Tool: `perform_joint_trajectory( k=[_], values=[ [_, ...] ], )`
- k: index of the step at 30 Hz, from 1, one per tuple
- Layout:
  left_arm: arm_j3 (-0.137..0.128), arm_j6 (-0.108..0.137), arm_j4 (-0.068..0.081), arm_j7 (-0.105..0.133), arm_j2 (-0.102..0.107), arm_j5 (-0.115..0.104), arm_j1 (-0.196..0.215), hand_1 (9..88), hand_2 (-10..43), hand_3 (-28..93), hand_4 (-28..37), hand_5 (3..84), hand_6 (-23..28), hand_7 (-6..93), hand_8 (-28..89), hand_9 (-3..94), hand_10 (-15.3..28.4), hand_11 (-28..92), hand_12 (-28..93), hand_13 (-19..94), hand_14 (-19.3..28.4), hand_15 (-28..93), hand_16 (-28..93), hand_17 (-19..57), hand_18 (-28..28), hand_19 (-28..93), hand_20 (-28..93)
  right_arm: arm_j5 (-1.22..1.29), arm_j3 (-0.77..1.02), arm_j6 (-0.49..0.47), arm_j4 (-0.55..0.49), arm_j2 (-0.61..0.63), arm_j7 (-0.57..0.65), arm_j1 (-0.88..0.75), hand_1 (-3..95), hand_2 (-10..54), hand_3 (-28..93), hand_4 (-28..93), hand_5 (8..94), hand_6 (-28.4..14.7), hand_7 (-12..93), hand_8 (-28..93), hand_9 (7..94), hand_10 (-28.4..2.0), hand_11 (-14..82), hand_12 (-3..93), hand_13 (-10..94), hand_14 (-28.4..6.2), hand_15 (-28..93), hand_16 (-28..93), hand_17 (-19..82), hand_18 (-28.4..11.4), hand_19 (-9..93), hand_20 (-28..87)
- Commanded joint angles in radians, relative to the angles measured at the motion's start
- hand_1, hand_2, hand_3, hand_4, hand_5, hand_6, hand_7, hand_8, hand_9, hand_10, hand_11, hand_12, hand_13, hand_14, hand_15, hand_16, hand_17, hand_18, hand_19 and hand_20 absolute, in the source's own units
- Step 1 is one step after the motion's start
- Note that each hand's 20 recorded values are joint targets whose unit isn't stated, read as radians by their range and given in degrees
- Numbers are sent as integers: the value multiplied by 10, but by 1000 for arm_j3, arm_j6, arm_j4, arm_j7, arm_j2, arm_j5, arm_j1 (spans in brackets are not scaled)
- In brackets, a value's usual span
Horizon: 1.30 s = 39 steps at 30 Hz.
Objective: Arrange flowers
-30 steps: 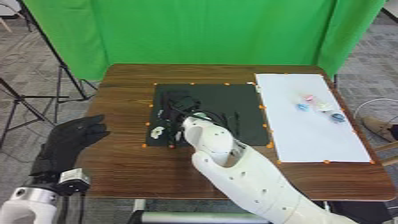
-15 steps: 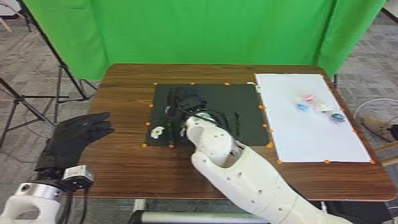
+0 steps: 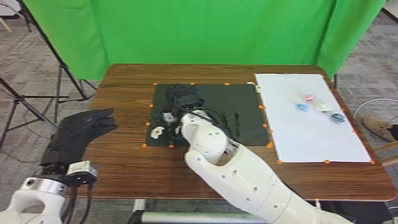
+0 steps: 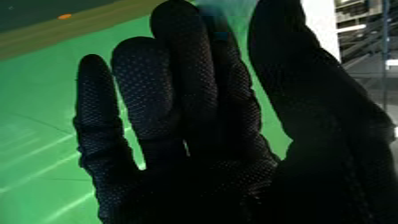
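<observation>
R hand [image 3: 184,94] is over the dark mat [image 3: 242,95] in the head view, near the white flower [image 3: 157,132] lying toward the mat's left edge. L hand [image 3: 78,131] is by the table's left side (can't tell its state). Pink bloom [image 3: 308,98] and blue bloom [image 3: 302,107] sit on the white board [image 3: 311,142]. Right wrist view: fingers [image 4: 185,60] straight, thumb apart, nothing gripped. Prob. between placements; next move calls for lining up w/ a stem, then closing gently.

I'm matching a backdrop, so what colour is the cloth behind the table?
The cloth is green, seen best in the head view.
</observation>
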Motion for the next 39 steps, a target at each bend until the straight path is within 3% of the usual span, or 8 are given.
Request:
perform_joint_trajectory(
  k=[1, 10, 15, 21, 28, 35, 36, 39],
  values=[
    [4, 5, 5, -9, 13, 1, -15, 281, 61, 816, -120, 497, 152, 190, -102, 428, 233, 445, 111, 326, 284, 647, -126, -83, 215, 578, 181, 3, 5, -23, -2, -9, 25, 4, 446, -95, 657, -283, 669, -11, 247, -113, 710, -121, 436, 186, 593, -111, 743, 208, 185, -244, 756, 195],
    [-3, 10, -1, -8, 1, -4, 9, 285, 56, 814, -114, 498, 151, 195, -106, 432, 233, 452, 111, 329, 284, 651, -127, -84, 217, 582, 181, -1, 6, -19, -19, -6, 6, -10, 441, -95, 660, -283, 664, -16, 249, -148, 704, -124, 440, 183, 585, -116, 748, 204, 180, -250, 752, 200],
    [6, 27, 0, 18, 32, -26, 8, 286, 55, 815, -116, 499, 152, 199, -106, 434, 234, 453, 110, 330, 284, 652, -128, -84, 217, 583, 180, -23, -2, -21, -5, 6, 28, 12, 408, -93, 680, -283, 664, -21, 242, -146, 699, -130, 442, 184, 579, -123, 750, 202, 175, -256, 752, 203],
    [9, 13, 0, 0, 12, -8, -3, 285, 55, 816, -116, 496, 151, 198, -107, 431, 233, 452, 110, 328, 284, 650, -128, -84, 217, 584, 180, 7, 50, -191, -19, -9, 41, 4, 331, -76, 717, -283, 611, -60, 210, -133, 623, -171, 438, 182, 507, -158, 771, 186, 123, -279, 739, 204],
    [5, 21, -3, 14, 17, -14, 9, 284, 58, 810, -113, 492, 149, 195, -106, 428, 231, 450, 109, 328, 284, 650, -128, -84, 217, 585, 179, -35, 83, -372, -41, -23, 2, -24, 263, -36, 712, -283, 563, -102, 161, -111, 517, -226, 444, 193, 420, -215, 813, 162, 60, -284, 713, 227],
    [3, 14, -1, 0, 4, -7, 9, 284, 58, 809, -110, 493, 148, 197, -106, 432, 230, 460, 110, 334, 284, 656, -128, -82, 216, 588, 178, -49, 77, -358, -53, -24, -31, -32, 253, -27, 711, -283, 566, -116, 142, -103, 493, -237, 455, 197, 395, -226, 826, 154, 51, -284, 706, 246],
    [7, 23, 0, 12, 18, -19, 12, 284, 58, 810, -110, 493, 148, 198, -106, 433, 231, 462, 110, 334, 284, 658, -128, -82, 216, 589, 177, -39, 74, -357, -57, -25, -25, -29, 254, -26, 710, -283, 566, -116, 142, -103, 493, -237, 455, 197, 394, -225, 826, 153, 51, -284, 706, 247],
    [-1, 19, -2, 5, 10, -12, 16, 284, 58, 811, -111, 496, 148, 203, -108, 434, 231, 466, 110, 337, 284, 661, -128, -82, 216, 589, 177, -53, 69, -344, -64, -24, -36, -30, 257, -25, 706, -283, 567, -116, 141, -103, 492, -236, 457, 196, 394, -224, 826, 151, 51, -284, 705, 252]
  ],
)
